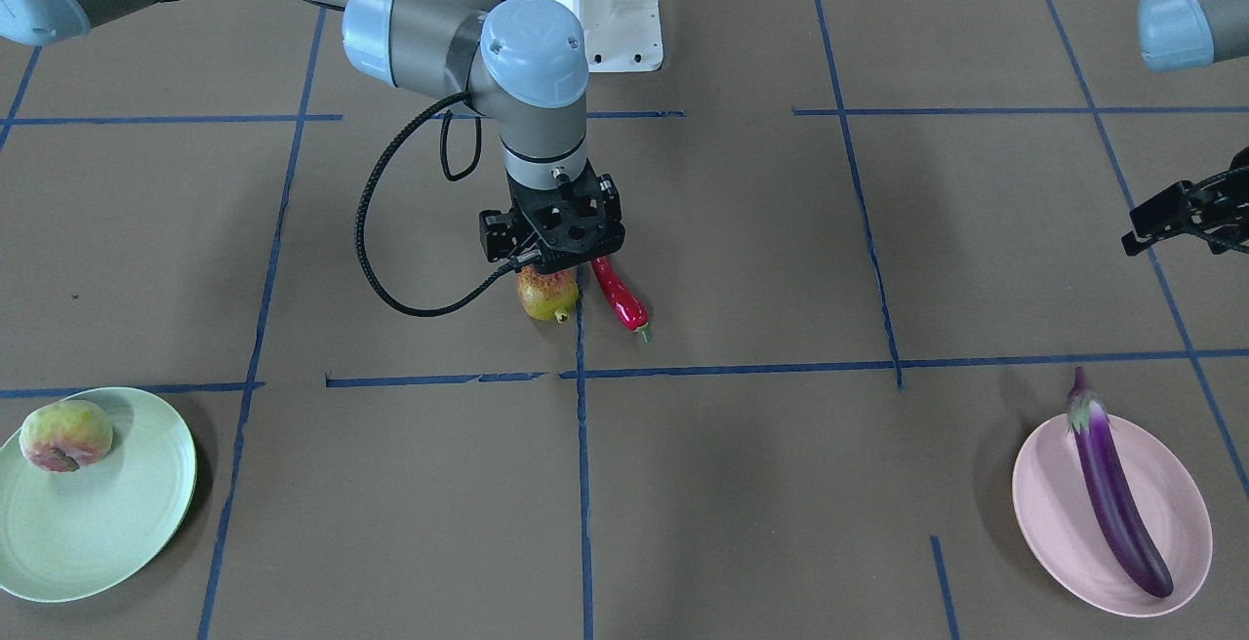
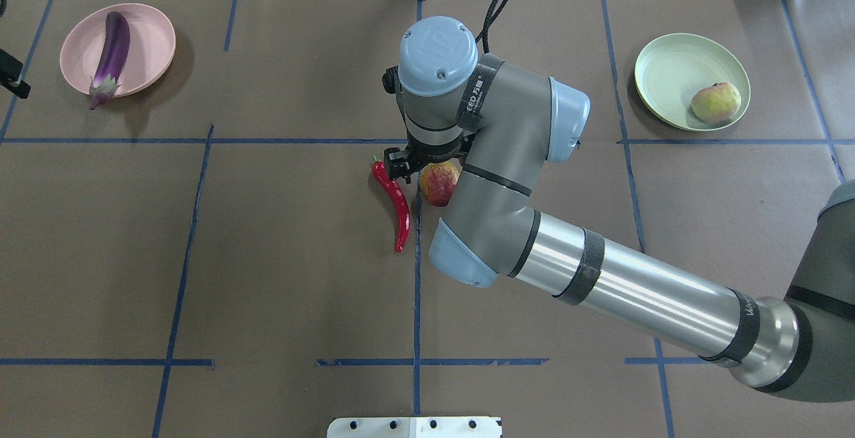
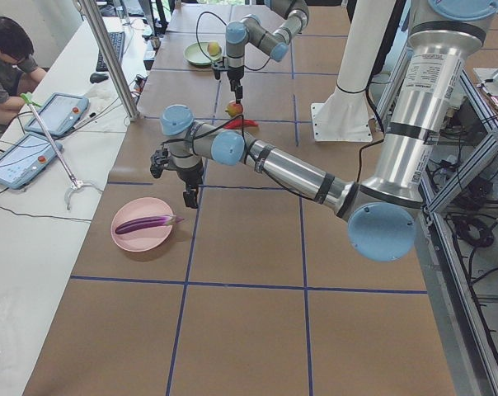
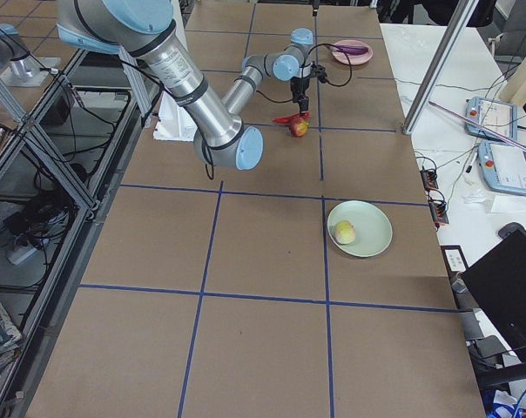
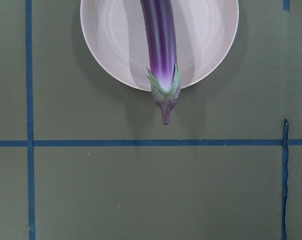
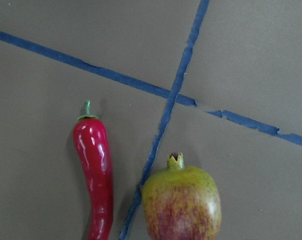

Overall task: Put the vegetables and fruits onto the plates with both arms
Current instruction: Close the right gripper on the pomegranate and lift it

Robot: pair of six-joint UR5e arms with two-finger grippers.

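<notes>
Closest to the right wrist camera, the pomegranate (image 6: 181, 202) lies on the counter (image 1: 742, 484), crown pointing away from the lens. The red chili (image 6: 95, 170) lies just beside it, across a strip of blue tape. The right end effector (image 1: 556, 248) hangs directly above the pomegranate. Its fingers are hidden under the wrist, so we cannot tell how wide they stand, but it carries nothing. The left end effector (image 3: 190, 196) hovers near the pink plate (image 1: 1064, 523), where the eggplant (image 1: 1117, 499) already lies with its stem over the rim. We cannot make out its opening either, and it too seems empty. The peach (image 1: 65, 435) sits on the green plate (image 1: 117, 523).

We judge the task half done, with the pomegranate pick in hand. Next we would want the right arm to descend with its fingers straddling the fruit, clear of the chili, close, then carry it to the green plate. The chili would be left for the left arm and the pink plate.
</notes>
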